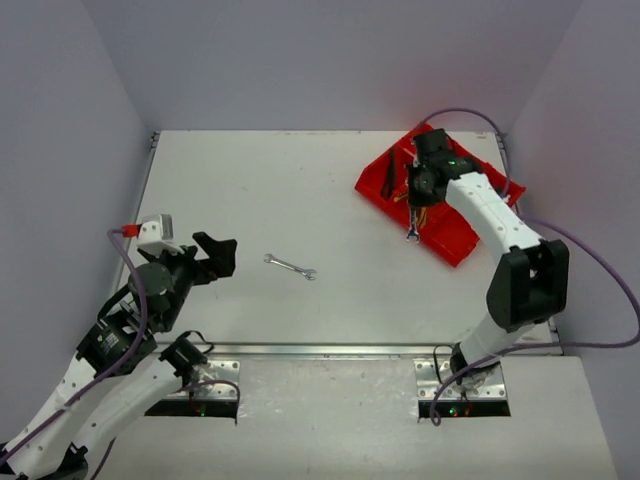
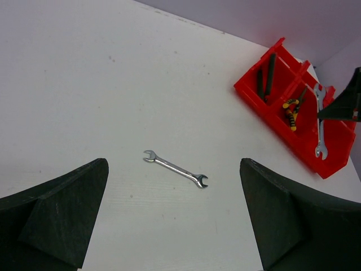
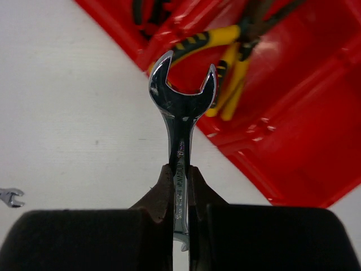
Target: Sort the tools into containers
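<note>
My right gripper (image 3: pixel 180 169) is shut on a silver open-end wrench (image 3: pixel 180 107) and holds it above the near edge of the red divided tray (image 1: pixel 380 180); the wrench hangs down in the top view (image 1: pixel 412 222). Yellow-handled pliers (image 3: pixel 228 68) lie in a tray compartment, and dark-handled tools (image 2: pixel 266 79) lie in the far one. A second silver wrench (image 1: pixel 290 266) lies flat on the table, also in the left wrist view (image 2: pixel 175 168). My left gripper (image 1: pixel 216 255) is open and empty, left of that wrench.
The white table is walled on three sides. The tray (image 2: pixel 333 164) sits at the far right, angled. The metal strip of the table's front edge (image 1: pixel 330 350) runs in front of the arm bases.
</note>
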Tool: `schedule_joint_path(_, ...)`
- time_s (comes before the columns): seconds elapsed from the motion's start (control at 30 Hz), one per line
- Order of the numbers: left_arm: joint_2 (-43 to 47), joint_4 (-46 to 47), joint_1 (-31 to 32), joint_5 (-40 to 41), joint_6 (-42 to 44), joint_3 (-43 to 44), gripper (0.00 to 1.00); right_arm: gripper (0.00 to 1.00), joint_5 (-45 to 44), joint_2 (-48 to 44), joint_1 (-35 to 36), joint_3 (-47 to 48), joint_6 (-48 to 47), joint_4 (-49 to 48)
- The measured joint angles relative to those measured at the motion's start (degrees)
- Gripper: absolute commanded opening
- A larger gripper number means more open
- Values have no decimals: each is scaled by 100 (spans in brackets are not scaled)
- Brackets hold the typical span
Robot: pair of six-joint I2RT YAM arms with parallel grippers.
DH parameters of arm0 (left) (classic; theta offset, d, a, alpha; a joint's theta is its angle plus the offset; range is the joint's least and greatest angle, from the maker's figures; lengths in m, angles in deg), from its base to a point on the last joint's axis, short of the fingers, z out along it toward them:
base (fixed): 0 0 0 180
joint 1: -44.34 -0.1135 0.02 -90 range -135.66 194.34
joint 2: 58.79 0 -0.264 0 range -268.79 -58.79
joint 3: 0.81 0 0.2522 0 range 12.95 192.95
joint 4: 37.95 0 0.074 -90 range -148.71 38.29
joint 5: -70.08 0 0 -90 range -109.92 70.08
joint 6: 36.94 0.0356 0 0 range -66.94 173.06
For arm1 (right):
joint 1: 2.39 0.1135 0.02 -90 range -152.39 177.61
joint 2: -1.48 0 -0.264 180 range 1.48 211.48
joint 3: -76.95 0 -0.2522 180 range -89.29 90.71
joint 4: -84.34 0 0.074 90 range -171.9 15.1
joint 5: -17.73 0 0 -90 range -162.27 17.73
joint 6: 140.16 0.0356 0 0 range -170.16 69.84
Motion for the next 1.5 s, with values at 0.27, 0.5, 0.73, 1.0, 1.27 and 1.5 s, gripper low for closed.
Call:
schedule_joint_path(0.27,-33,40,1,-120,54,0,100,0,-216,-355,-1638,-259,-108,-234)
schedule_joint_path(0.5,-7,47,1,-206,106,0,100,0,-239,502,-2177,-39,-518,-637)
schedule_joint_path(0.73,80,88,14,-265,128,0,100,0,-114,1013,-2344,-9,-692,-781)
schedule_joint_path(1.0,-24,87,17,-300,131,0,100,20,-109,1014,-2350,-218,-710,-1025)
schedule_joint_path(1.27,-92,91,17,-306,133,0,100,66,-62,960,-2348,-552,-514,-899)
schedule_joint_path(1.5,-214,91,17,-319,146,0,100,99,218,154,-2035,-550,-299,-722)
